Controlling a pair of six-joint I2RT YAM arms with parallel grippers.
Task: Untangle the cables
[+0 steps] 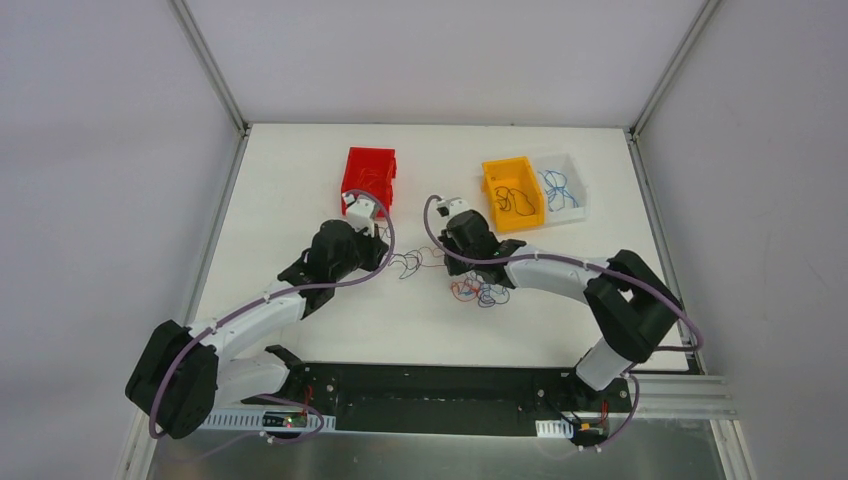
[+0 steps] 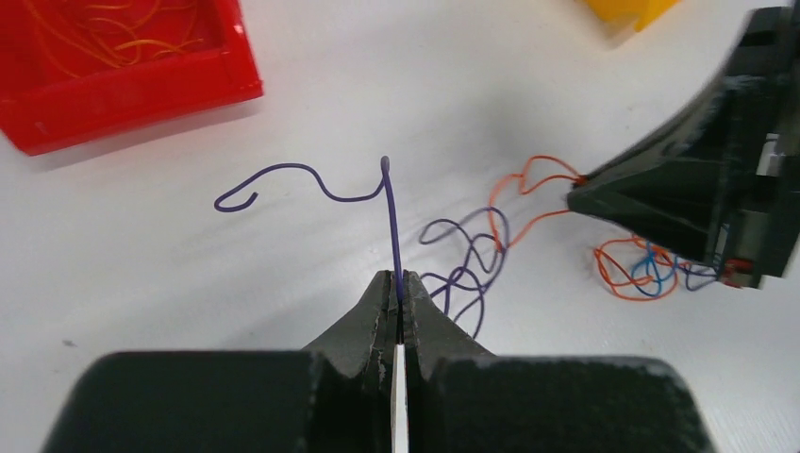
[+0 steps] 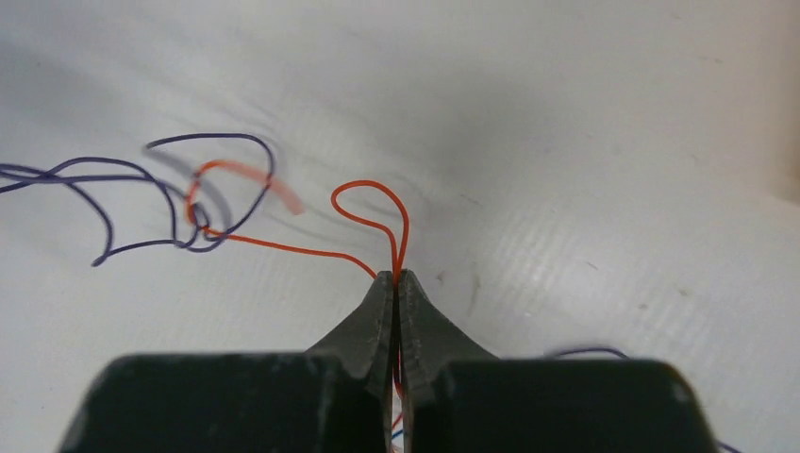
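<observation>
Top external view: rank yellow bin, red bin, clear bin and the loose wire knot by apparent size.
1. yellow bin: largest outline.
2. red bin and clear bin: these look about alike, so I won't rank them against each other.
3. wire knot: smallest, a thin sprawl on the table.

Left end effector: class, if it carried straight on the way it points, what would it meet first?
Beyond the purple wire that the left end effector grips, probably just bare table; the red bin sits off to one side, though depth is unclear.
</observation>
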